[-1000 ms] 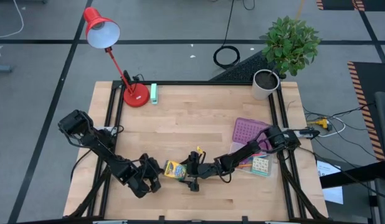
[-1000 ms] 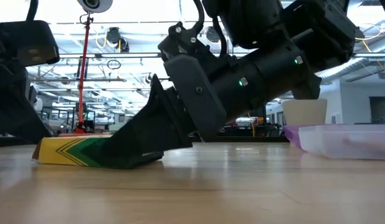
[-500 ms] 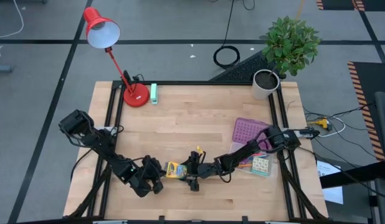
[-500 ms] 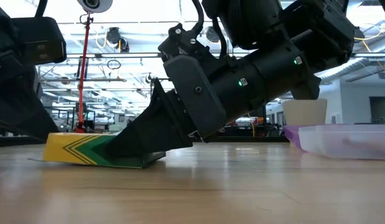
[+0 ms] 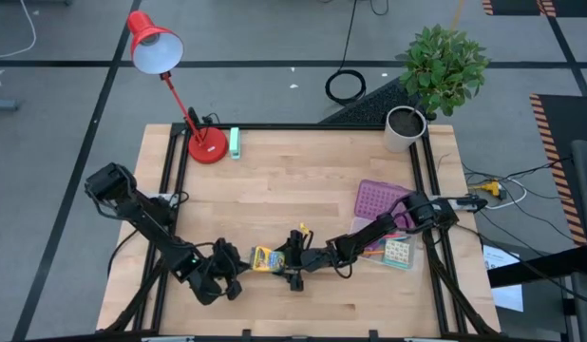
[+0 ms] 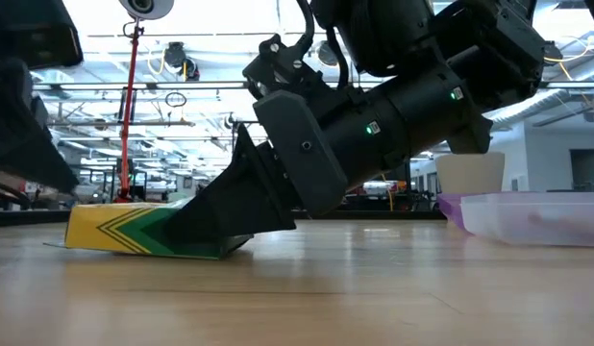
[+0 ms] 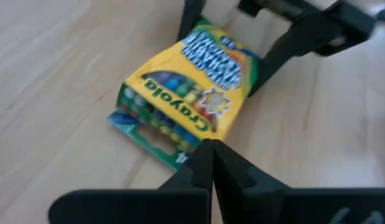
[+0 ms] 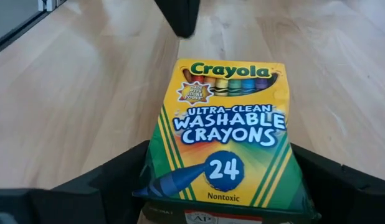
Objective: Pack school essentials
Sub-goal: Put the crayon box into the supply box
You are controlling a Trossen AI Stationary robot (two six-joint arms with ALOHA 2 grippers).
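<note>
Left hand [image 5: 233, 282] has backed off slightly from the crayon box [image 5: 266, 258] since half a second ago; it now sits just beside the box's end, fingers pressed together with nothing between them, tips pointing at the box flap in the left wrist view. Box itself hasn't shifted in that half second.

Right hand [image 5: 279, 258] is clamped on the crayon box, one finger down each long side per the right wrist view. Box is near the front middle of the worktop [image 5: 303, 180]; low view shows its gripped end resting on the wood.

Purple tray [image 5: 378, 200] sits at the right side of the worktop, with the pale patterned square pack [image 5: 398, 253] just in front of it, both next to the right arm. Other stationery under that arm is too hidden to sort out.

Red desk lamp [image 5: 207, 144] and small mint-green block [image 5: 235, 142] are at the back left, potted plant [image 5: 407, 123] at the back right.
</note>
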